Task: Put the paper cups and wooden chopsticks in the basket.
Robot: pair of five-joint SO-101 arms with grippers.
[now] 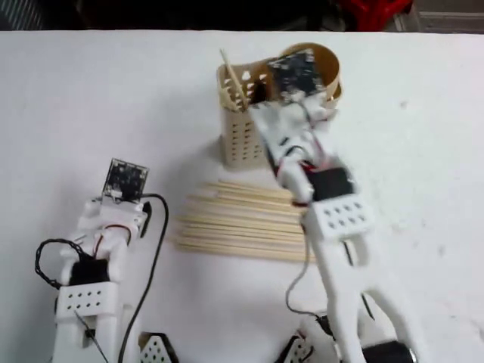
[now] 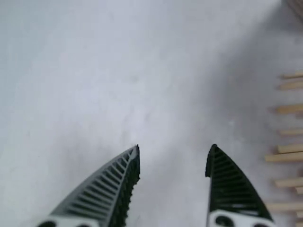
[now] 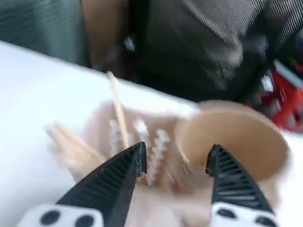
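Plainly, the right gripper (image 3: 176, 145) hung released just above the basket (image 3: 104, 127) and cup (image 3: 236, 137); dropping carelessly could topple either one.

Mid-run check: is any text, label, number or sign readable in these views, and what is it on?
None can be read.
The basket, the paper cup and the loose wooden chopsticks show no print.
The circuit board on the left arm and the circuit board on the right arm may carry markings, but these are too small and blurred to read.
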